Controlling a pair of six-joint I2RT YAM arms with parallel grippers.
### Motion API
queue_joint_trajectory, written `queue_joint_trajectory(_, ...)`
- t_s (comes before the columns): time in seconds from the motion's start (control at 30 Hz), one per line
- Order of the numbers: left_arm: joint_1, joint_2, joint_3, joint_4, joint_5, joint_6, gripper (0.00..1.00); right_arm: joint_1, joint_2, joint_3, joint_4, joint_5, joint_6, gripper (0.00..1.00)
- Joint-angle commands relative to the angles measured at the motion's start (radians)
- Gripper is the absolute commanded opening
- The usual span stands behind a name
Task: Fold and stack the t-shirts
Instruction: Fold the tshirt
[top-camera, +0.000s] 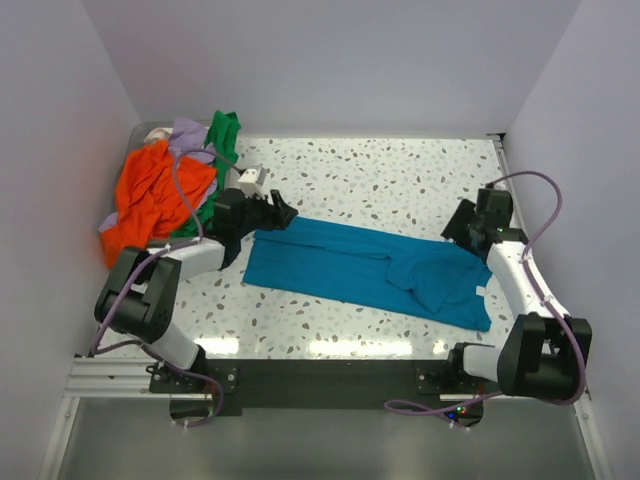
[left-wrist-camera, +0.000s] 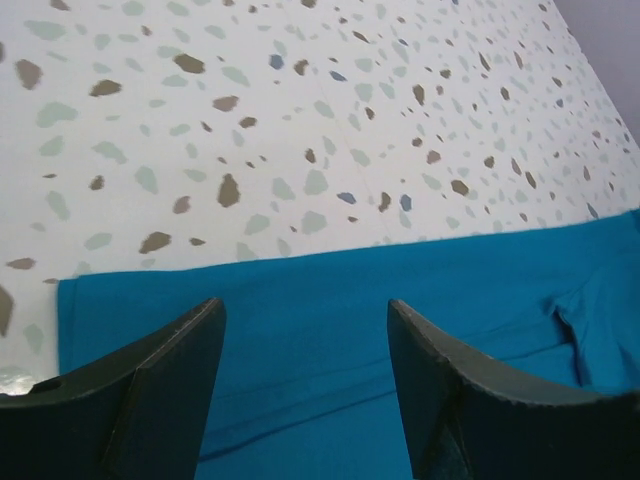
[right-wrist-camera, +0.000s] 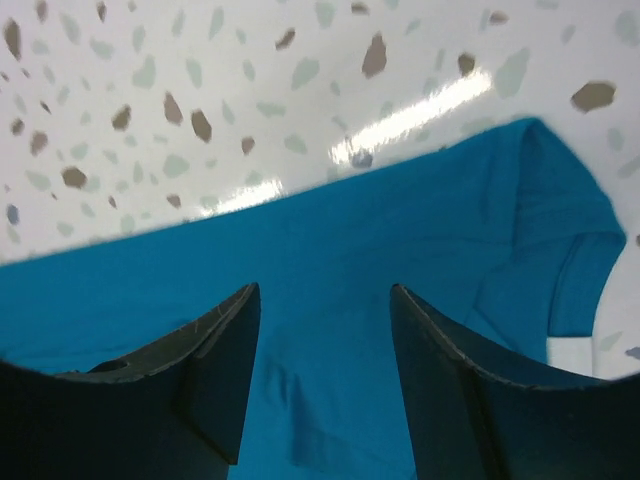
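The large teal t-shirt lies folded into a long band across the middle of the speckled table. My left gripper hangs open just over its left end, and the left wrist view shows teal cloth under the spread jaws of that gripper, with nothing between them. My right gripper is open over the shirt's right end, near the collar; in the right wrist view the gripper stands above flat teal fabric. The orange t-shirt, green t-shirt and lavender t-shirt lie heaped at the back left.
Pale walls close in the table on the left, back and right. The heap of shirts fills the back-left corner, right beside the left arm. A black rail with the arm bases runs along the near edge.
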Motion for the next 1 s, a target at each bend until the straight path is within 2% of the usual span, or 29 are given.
queue_joint_trajectory(0.0,-0.084,0.001,0.033,-0.007,0.012,0.053,0.71,0.034,0.018,-0.079,0.006,-0.064,0.017,0.58)
queue_joint_trajectory(0.23,-0.118,0.103,0.036,0.089,0.115,0.013,0.71,0.057,0.144,-0.108,0.061,-0.07,0.021,0.59)
queue_joint_trajectory(0.37,-0.116,0.086,0.015,0.078,0.092,0.033,0.71,0.063,0.279,-0.084,0.118,-0.093,0.039,0.59)
queue_joint_trajectory(0.53,-0.116,0.07,0.004,0.038,0.037,0.07,0.72,0.074,0.423,0.039,0.115,-0.078,0.044,0.58)
queue_joint_trajectory(0.77,-0.116,0.051,-0.002,0.004,-0.012,0.095,0.73,0.095,0.688,0.333,0.021,0.01,0.027,0.58)
queue_joint_trajectory(0.97,-0.115,0.04,-0.01,-0.013,-0.048,0.131,0.75,0.132,0.94,0.697,-0.124,0.059,-0.007,0.59)
